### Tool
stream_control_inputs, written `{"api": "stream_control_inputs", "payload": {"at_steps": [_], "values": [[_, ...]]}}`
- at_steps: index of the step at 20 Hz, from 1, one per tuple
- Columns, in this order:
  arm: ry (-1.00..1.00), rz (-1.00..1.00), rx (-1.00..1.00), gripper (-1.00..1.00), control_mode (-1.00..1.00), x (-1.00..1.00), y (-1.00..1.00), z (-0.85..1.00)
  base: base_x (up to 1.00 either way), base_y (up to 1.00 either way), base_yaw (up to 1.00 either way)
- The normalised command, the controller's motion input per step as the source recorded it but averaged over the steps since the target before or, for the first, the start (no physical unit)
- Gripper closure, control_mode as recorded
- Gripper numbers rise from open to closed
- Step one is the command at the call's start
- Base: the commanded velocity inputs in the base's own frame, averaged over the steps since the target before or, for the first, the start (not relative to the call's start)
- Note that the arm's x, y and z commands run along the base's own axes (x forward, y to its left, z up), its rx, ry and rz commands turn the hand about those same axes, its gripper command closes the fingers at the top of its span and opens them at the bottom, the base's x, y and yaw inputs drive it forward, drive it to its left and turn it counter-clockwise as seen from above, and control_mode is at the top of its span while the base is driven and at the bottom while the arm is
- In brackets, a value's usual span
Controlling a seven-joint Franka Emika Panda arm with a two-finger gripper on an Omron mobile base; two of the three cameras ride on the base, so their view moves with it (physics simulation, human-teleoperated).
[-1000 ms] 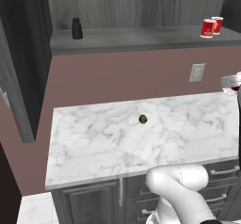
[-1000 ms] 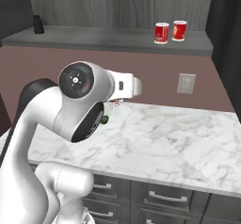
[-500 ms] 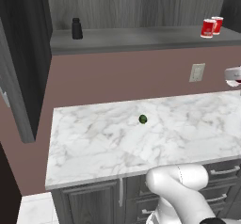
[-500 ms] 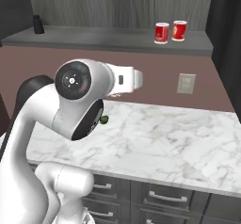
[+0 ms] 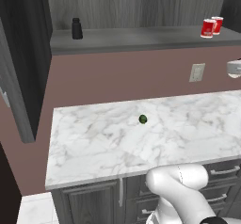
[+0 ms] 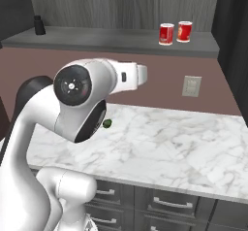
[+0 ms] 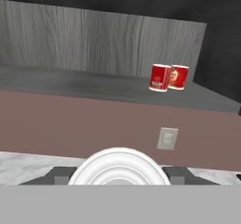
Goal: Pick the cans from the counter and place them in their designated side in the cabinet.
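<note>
Left base view shows two cans standing upright on the cabinet shelf [image 5: 141, 39] at its right end: a dark red can [image 5: 207, 28] with white bands in front and a bright red can [image 5: 217, 25] just behind and to its right, the two touching or nearly so. In the right base view the same pair stands near the shelf's right end, the dark red can [image 6: 166, 34] on the left and the bright red can [image 6: 184, 31] on the right, close beside each other. The hand view looks level at the shelf and has both cans side by side a little right of centre. One black bottle [image 5: 76, 28] stands at the far left of the shelf, well apart from the cans. Below, the counter [image 5: 94, 143] carries one small green ball [image 5: 142, 119] near its middle. One wall socket [image 5: 196, 72] sits on the brown wall between counter and shelf, under the cans. The gripper [image 5: 234, 68] is at the right edge of the left base view, level with the socket; its jaws are hidden there, yet they are held apart, and a can is in them.
</note>
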Motion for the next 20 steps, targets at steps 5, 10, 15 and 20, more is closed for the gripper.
{"api": "stream_control_inputs", "payload": {"at_steps": [5, 10, 15, 20], "values": [[-0.1, 0.0, 0.0, 1.0, -1.0, 0.01, 0.01, 0.2, 0.0, 0.0, 0.0], [-0.09, 0.0, 0.0, 1.0, -1.0, 0.07, 0.05, 0.21, 0.0, 0.0, 0.0], [-0.07, 0.0, 0.0, 1.0, -1.0, 0.15, 0.04, 0.19, 0.0, 0.0, 0.0], [-0.05, 0.0, 0.0, 1.0, -1.0, 0.08, 0.0, 0.25, 0.0, 0.0, 0.0]]}}
